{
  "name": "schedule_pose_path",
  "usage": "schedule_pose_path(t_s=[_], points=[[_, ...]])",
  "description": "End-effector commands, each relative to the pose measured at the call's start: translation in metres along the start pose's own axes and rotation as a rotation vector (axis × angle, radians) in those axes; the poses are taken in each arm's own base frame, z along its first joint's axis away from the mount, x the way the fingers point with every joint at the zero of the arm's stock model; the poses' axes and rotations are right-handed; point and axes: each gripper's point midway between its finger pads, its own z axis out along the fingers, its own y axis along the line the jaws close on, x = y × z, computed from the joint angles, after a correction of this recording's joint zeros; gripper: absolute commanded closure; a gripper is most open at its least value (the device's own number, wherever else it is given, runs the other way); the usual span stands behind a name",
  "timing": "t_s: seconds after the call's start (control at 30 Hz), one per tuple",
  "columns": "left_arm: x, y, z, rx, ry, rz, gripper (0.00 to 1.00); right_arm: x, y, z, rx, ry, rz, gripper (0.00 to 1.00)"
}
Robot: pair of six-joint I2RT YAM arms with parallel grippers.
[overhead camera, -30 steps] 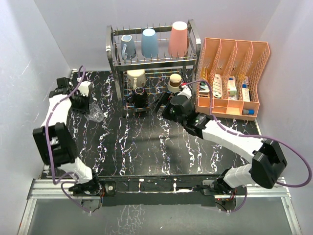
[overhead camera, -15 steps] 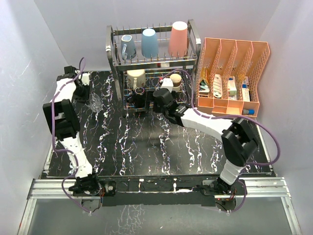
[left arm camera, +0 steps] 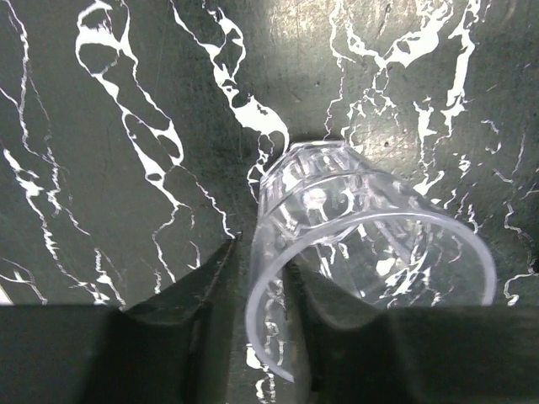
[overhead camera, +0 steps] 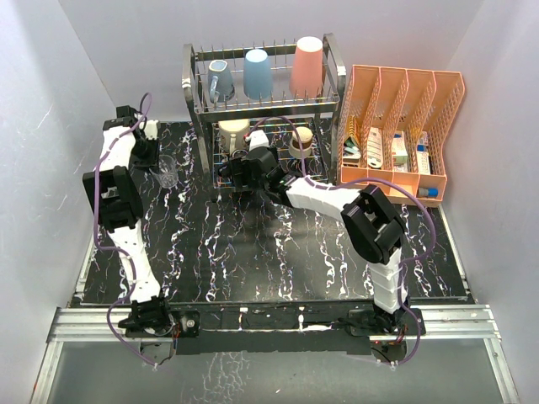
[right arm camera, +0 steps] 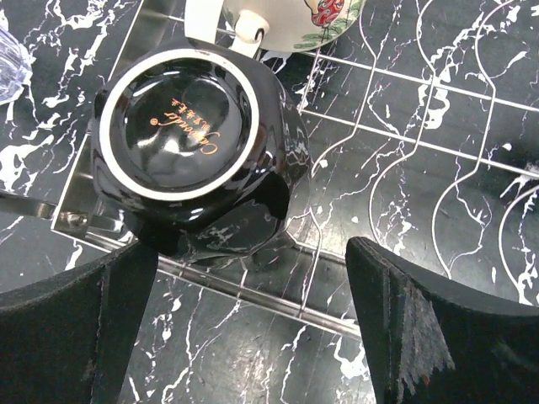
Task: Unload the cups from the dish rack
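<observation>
The dish rack (overhead camera: 195,108) stands at the back. Its top tier holds a grey-blue mug (overhead camera: 221,82), a light-blue tumbler (overhead camera: 258,74) and a salmon-pink tumbler (overhead camera: 307,66). On the lower tier are a cream cup (overhead camera: 233,131) and a brownish cup (overhead camera: 301,138). A dark mug (right arm camera: 189,143) sits upside down on the lower wires (right arm camera: 396,93). My right gripper (right arm camera: 244,257) hangs wide open just in front of it. The clear glass (left arm camera: 370,227) stands on the table left of the rack. My left gripper (left arm camera: 259,257) straddles its rim, one finger inside and one slightly off the wall.
An orange slotted organizer (overhead camera: 400,126) with small boxes stands right of the rack. White walls close in the left, back and right. The table top (overhead camera: 253,252) is black marble with white veins. A rack rail (right arm camera: 253,290) runs between my right fingers.
My right arm has swung left along the rack front to the dark mug. The left arm has straightened towards the back left and its jaws have loosened a little round the glass rim.
</observation>
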Motion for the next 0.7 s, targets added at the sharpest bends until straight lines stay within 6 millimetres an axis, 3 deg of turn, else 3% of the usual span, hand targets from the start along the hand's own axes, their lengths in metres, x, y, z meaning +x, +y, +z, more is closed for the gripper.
schedule_pose_path(t_s=[0.0, 0.2, 0.3, 0.43, 0.67], points=[[0.005, -0.002, -0.02, -0.006, 0.011, -0.011, 0.65, -0.038, 0.006, 0.01, -0.055, -0.12, -0.044, 0.03], [-0.015, -0.009, -0.062, 0.004, -0.081, 0.02, 0.28, -0.039, -0.019, 0.022, -0.034, -0.116, -0.075, 0.02], [-0.023, -0.015, -0.083, 0.019, -0.125, 0.032, 0.17, -0.044, -0.041, 0.021, -0.011, -0.119, -0.065, 0.02], [-0.023, -0.025, -0.103, 0.057, -0.157, 0.04, 0.11, -0.046, -0.061, 0.016, 0.02, -0.121, -0.086, 0.02], [-0.015, -0.04, -0.118, 0.114, -0.173, 0.056, 0.08, -0.042, -0.103, 0.005, 0.136, -0.093, -0.078, 0.02]])
